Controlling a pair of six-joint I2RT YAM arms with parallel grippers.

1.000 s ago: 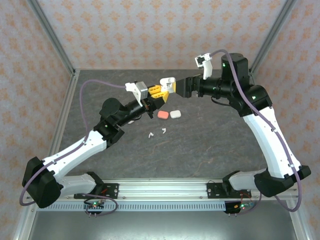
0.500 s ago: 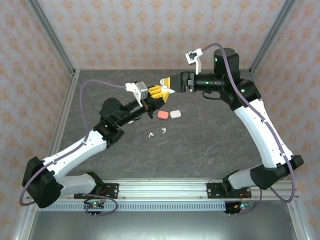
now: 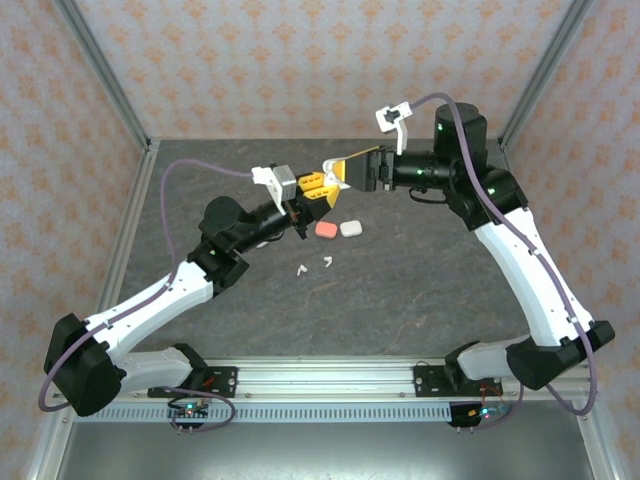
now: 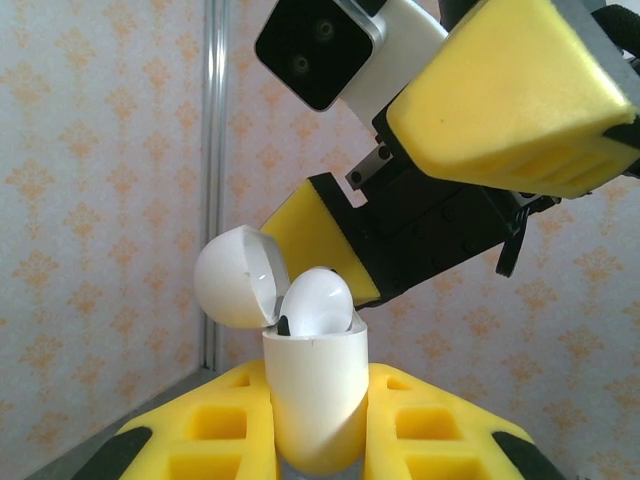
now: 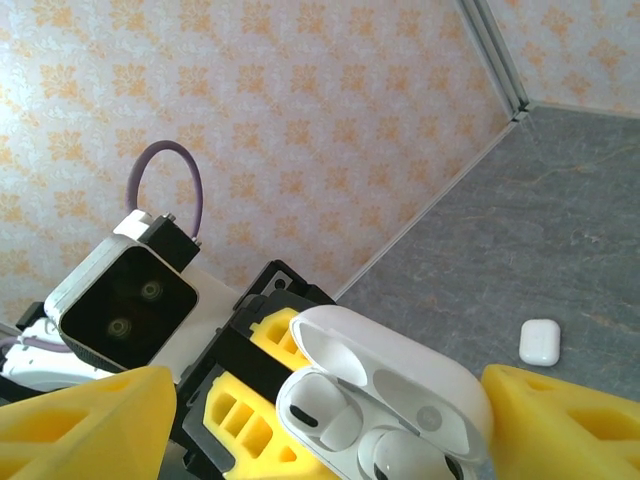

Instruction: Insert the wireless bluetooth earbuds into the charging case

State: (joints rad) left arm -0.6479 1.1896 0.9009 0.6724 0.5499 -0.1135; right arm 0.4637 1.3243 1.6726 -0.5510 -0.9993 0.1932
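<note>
A white charging case stands upright, and my left gripper is shut on its lower half. Its lid is flipped open, and a white earbud sticks up out of it. From the right wrist the case shows two of the wireless bluetooth earbuds seated inside, one beside the other. My right gripper is open, with a yellow finger well off one side of the case and the other close beside the lid. In the top view the left gripper and right gripper meet above the table's far middle.
Two loose white earbuds lie on the grey table. Just beyond them sit a shut pink case and a shut white case, with another white one seen from the right wrist. Patterned walls and metal posts enclose the table.
My right arm has swung left and turned its wrist, bringing its fingers around the held case, and its jaws have narrowed a little. The left arm has stayed still.
</note>
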